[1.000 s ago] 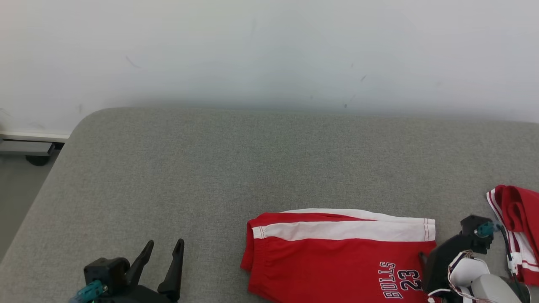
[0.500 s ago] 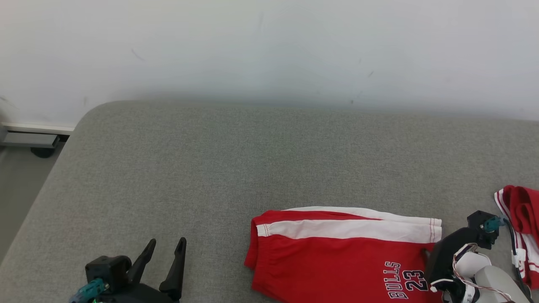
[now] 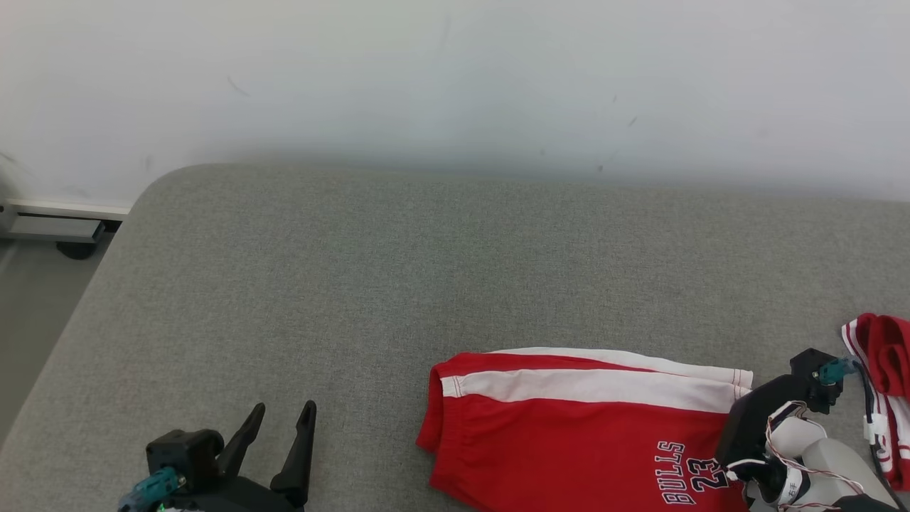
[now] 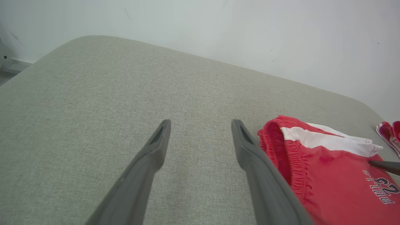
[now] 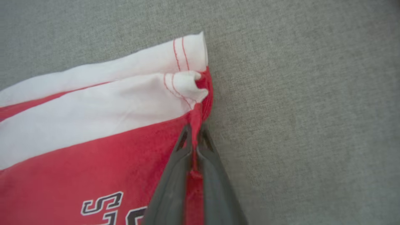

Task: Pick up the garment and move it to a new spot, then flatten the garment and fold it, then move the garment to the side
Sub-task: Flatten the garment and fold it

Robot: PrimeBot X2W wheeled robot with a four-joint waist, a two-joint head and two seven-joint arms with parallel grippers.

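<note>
As the right gripper (image 5: 193, 134) pinches the hem of the shorts (image 3: 569, 441) at lower right (left gripper (image 3: 282, 409) spread, idle), a gentle slide aside probably follows.

This looks like a plain indoor test room: a broad grey fabric-covered worktop (image 3: 355, 284) with a rounded corner stands against a flat white painted wall (image 3: 455, 78) marked by faint dark scuffs, with a pale skirting strip (image 3: 64, 210) and smooth grey floor (image 3: 28, 313) at its left.
</note>
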